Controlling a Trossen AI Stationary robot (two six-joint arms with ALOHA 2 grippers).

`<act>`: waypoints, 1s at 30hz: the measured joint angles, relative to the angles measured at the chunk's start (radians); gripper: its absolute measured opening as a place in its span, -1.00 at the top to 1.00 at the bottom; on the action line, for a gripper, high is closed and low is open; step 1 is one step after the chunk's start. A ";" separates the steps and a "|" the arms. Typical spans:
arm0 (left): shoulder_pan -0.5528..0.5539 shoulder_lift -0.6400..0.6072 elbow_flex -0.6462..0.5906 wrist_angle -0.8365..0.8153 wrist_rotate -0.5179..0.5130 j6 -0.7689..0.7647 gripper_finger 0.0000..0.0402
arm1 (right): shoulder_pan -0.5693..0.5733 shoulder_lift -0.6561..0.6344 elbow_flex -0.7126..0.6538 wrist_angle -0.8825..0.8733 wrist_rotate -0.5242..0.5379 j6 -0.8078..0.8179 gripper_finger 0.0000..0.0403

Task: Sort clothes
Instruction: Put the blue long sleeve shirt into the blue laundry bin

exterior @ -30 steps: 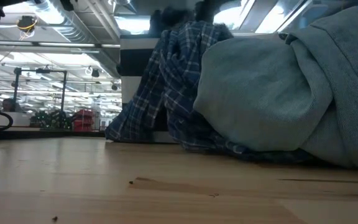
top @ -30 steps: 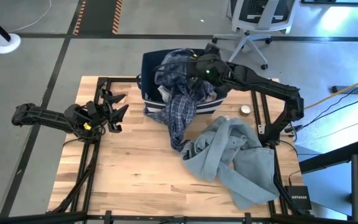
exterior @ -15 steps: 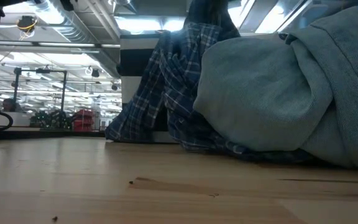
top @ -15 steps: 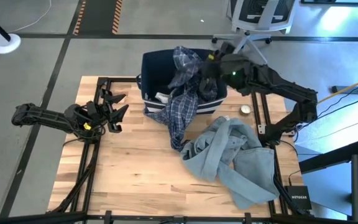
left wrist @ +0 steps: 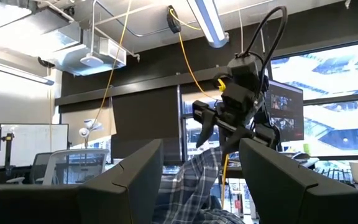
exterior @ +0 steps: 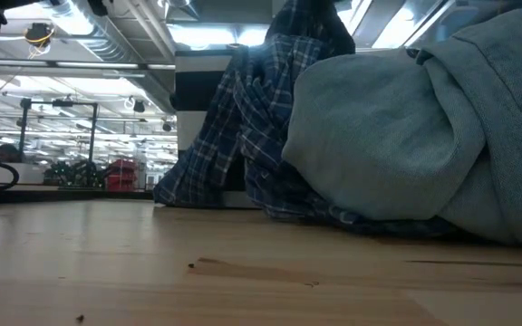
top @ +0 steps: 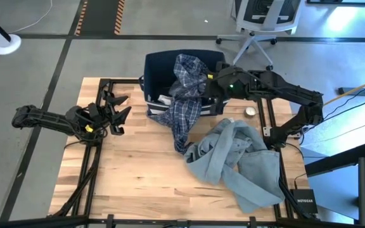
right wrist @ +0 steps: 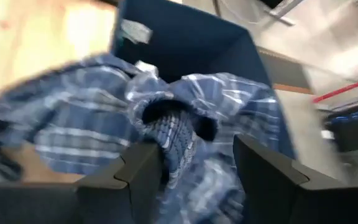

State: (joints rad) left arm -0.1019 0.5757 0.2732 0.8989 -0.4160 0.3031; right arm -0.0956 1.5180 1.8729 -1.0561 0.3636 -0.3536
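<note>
Holding nothing in the right gripper (top: 209, 81); the soft blue-and-white plaid shirt (top: 185, 104) lies draped in the navy fabric bin (top: 160, 63), tail trailing down onto the wooden table (top: 138, 171), touching the large light grey-blue garment (top: 246, 161). Probably handling light and limp, sagging and snagging; gripping a thick bunch being safest. Waiting wide-jawed at the table's left: left gripper (top: 116, 113).
</note>
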 joint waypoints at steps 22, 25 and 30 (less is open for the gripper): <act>0.000 0.000 0.000 0.000 0.000 -0.005 -0.03 | 0.328 0.058 0.000 0.007 -0.061 0.146 -0.04; 0.000 0.000 0.000 -0.002 0.000 -0.007 -0.03 | 0.412 0.092 0.000 -0.030 -0.003 0.182 -0.04; 0.000 0.000 0.000 -0.027 0.000 -0.007 -0.03 | 0.518 0.133 -0.084 -0.063 0.104 0.285 -0.04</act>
State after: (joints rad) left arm -0.1017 0.5758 0.2733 0.8716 -0.4160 0.2964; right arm 0.4229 1.6515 1.7885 -1.1186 0.4679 -0.0684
